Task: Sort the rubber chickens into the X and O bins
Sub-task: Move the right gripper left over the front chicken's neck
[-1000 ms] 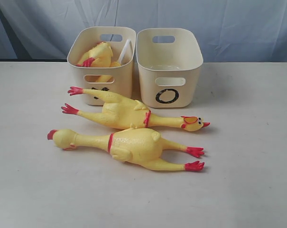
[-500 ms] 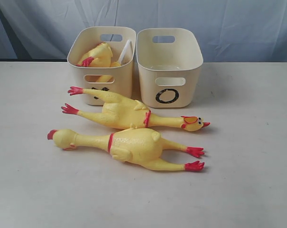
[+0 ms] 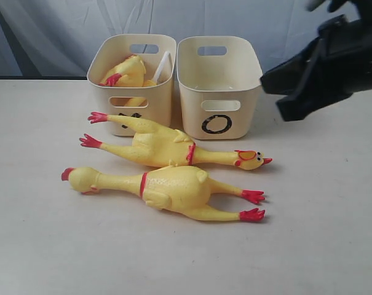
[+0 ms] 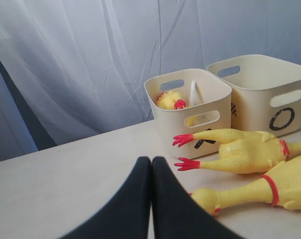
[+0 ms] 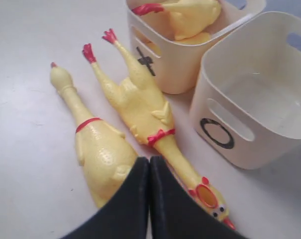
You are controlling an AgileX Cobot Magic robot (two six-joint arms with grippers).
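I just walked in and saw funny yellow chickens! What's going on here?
A robot is sorting rubber chickens into two bins. At least one chicken already sits in the X bin; the O bin looks empty. The back chicken and the front chicken lie side by side on the table in front of the bins, and nothing touches them. The left claw and the right claw are shut and hold nothing. The right arm is up beside the O bin.

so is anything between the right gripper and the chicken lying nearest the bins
Nothing visible does. The right gripper, jaws shut, hangs above the table beside the O bin, and only open air lies between it and that chicken. The O bin stands off to one side of that line, not across it.
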